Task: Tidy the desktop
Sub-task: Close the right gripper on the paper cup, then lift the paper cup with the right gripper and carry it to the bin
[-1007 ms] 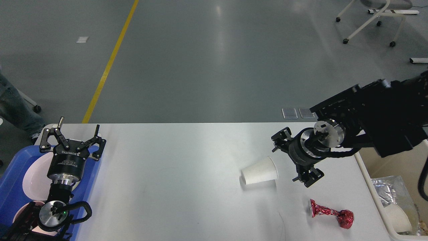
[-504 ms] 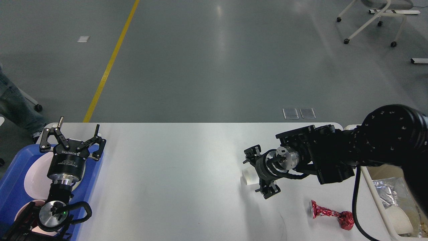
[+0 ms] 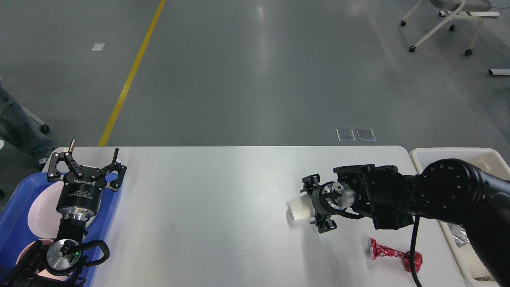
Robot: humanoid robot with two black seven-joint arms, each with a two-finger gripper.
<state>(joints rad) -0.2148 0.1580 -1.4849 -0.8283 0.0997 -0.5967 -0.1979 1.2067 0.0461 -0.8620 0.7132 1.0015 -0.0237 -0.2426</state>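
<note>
**Desktop: cup pickup under way**

Desktop (image 3: 223, 199), the white surface, fills the near view. Right pincer (image 3: 316, 209) straddles a tipped paper cup (image 3: 297, 209) at right-centre, fingers either side; whether clenched, cannot tell. Best to close gently, the thin wall would crush. Left pincer (image 3: 85, 169) released, over blue tray (image 3: 16, 207). Red foil wrapper (image 3: 394, 255) near right; cream bin (image 3: 450, 155) beyond the edge.
</note>
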